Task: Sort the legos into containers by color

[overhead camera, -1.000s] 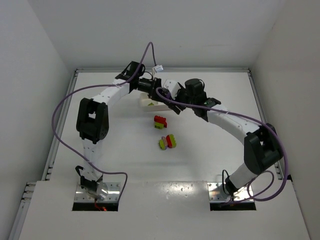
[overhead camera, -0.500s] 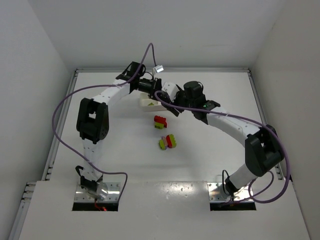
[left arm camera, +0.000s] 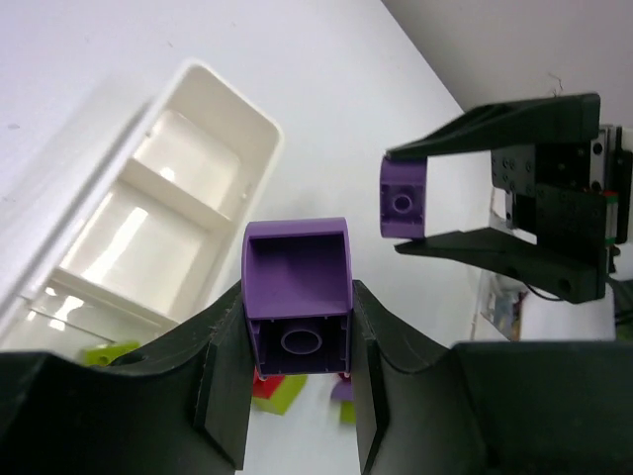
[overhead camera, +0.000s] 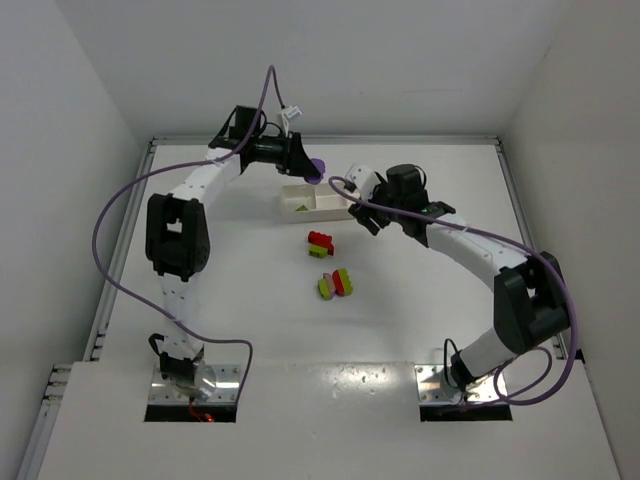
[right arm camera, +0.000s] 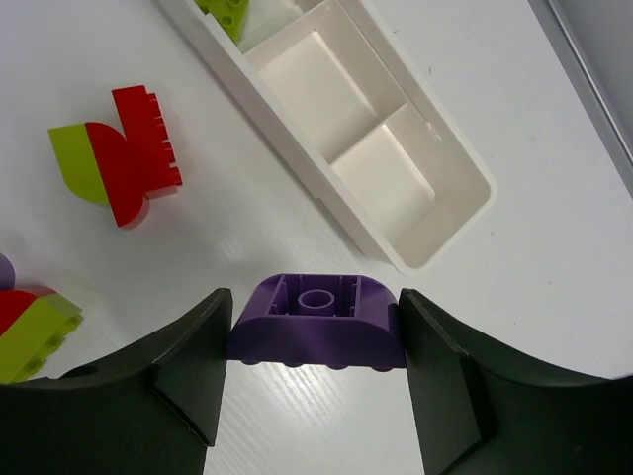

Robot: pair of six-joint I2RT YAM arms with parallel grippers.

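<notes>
My left gripper (overhead camera: pixel 303 163) is shut on a purple lego (overhead camera: pixel 317 168), raised behind the left end of the white tray (overhead camera: pixel 300 216); the left wrist view shows it (left arm camera: pixel 297 307) clamped between the jaws. My right gripper (overhead camera: pixel 358 203) is shut on another purple lego (right arm camera: pixel 316 322), held over the table just right of the tray's end compartment (right arm camera: pixel 396 178). One lime green lego (right arm camera: pixel 227 12) lies in the far compartment. A red and green lego pair (overhead camera: pixel 320 244) and a second mixed cluster (overhead camera: pixel 335 283) lie on the table in front of the tray.
The two grippers are close together near the tray. The right gripper (left arm camera: pixel 495 198) with its purple piece shows in the left wrist view. White walls enclose the table on three sides.
The left gripper has pulled back and to the left, away from the right gripper, carrying a purple lego. The right gripper has shifted slightly right with its own purple lego.
</notes>
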